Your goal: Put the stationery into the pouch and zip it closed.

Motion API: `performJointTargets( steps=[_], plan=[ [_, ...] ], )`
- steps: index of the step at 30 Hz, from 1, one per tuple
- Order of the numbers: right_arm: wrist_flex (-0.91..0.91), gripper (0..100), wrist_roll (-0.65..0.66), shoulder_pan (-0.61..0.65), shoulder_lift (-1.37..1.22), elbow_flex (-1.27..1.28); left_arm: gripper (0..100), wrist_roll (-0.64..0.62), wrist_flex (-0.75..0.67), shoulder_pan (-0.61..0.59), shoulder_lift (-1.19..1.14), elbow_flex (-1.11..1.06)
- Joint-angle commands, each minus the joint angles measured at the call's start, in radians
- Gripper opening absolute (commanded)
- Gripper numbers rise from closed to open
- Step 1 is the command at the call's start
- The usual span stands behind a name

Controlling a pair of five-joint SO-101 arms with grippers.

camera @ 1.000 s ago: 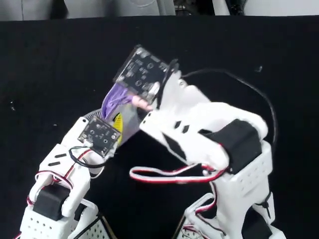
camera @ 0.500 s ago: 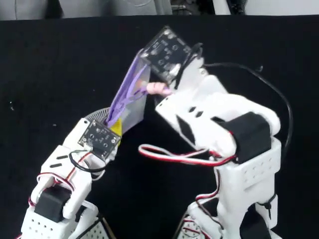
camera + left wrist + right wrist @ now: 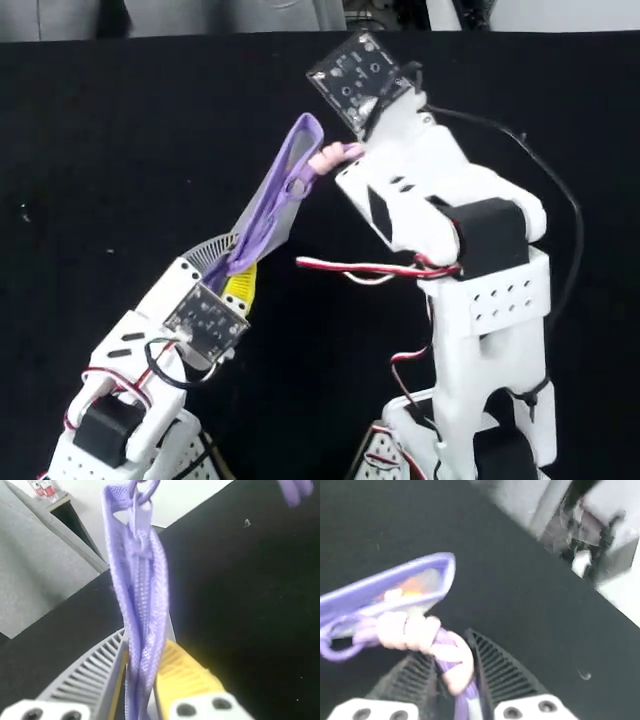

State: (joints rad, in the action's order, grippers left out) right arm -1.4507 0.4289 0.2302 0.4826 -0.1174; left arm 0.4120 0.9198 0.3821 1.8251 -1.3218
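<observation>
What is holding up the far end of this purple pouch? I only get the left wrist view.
Observer: The right hand. It pinches a pink charm that hangs on a purple cord at that end of the pouch.
Visitor: Does the pouch hang loose?
Observer: No. From above it runs in a straight slant from the left hand up to the right hand.
Visitor: Is anything inside it?
Observer: The right wrist view shows something orange through a clear side, too blurred to name.

Pouch (image 3: 270,205) hangs between left end effector (image 3: 232,270) and right end effector (image 3: 452,655).
</observation>
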Motion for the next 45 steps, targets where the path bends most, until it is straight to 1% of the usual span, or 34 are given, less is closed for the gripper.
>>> performJointTargets(
  steps=[1, 11, 17, 21, 33, 35, 38, 42, 45],
  plan=[
    [0.091, 1.1, 0.008, -0.101, 0.025, 0.019, 3, 0.009, 0.061, 0.007, -0.008, 0.008],
    [0.296, 1.1, 0.003, -0.207, 0.024, 0.119, 3, 0.009, 0.066, 0.007, -0.008, 0.01],
    [0.371, 1.1, -0.002, -0.222, 0.019, 0.119, 3, 0.009, 0.066, 0.008, -0.008, -0.007],
    [0.404, 1.1, -0.002, -0.252, -0.051, 0.094, 3, 0.009, 0.066, 0.008, -0.008, -0.007],
    [0.399, 1.1, -0.017, -0.393, -0.39, -0.22, 3, 0.009, 0.063, 0.016, -0.008, -0.027],
    [0.399, 1.1, -0.041, -0.404, -0.42, -0.245, 3, 0.009, 0.061, 0.013, -0.008, -0.027],
    [0.399, 1.1, -0.037, -0.405, -0.449, -0.262, 3, 0.009, 0.061, 0.012, -0.008, -0.027],
    [0.399, 1.1, -0.043, -0.459, -0.463, -0.292, 3, 0.011, 0.058, 0.008, -0.008, -0.028],
    [0.353, 1.2, -0.044, -0.46, -0.458, -0.295, 3, 0.006, 0.048, 0.007, -0.008, -0.028]
  ],
)
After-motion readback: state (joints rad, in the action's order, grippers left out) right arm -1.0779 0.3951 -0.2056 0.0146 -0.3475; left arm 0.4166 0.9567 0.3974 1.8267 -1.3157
